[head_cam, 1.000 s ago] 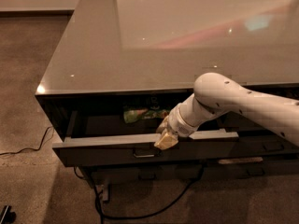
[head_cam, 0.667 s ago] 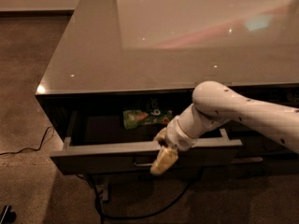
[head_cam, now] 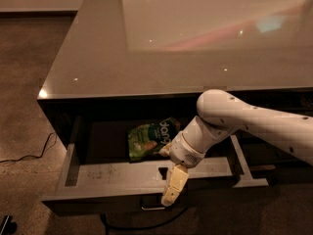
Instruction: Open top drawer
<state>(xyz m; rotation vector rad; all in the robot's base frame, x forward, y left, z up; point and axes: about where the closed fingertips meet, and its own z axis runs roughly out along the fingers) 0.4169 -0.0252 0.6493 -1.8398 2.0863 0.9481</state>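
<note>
The top drawer stands pulled well out from under the glossy table top, its light grey floor and side walls showing. Its dark front runs along the bottom, with the small metal pull handle at centre. My gripper, cream-coloured on a white arm coming in from the right, hangs over the drawer's front edge just above and to the right of the handle. A green snack bag lies inside the drawer at the back, partly behind my wrist.
A narrower dark drawer front lies to the right under my arm. A black cable trails over the brown carpet on the left, and another cable hangs below the drawer. A small dark object sits at the bottom left corner.
The drawer has slid further out toward the camera, showing more of its floor and the snack bag. My gripper has moved forward with the drawer's front.
</note>
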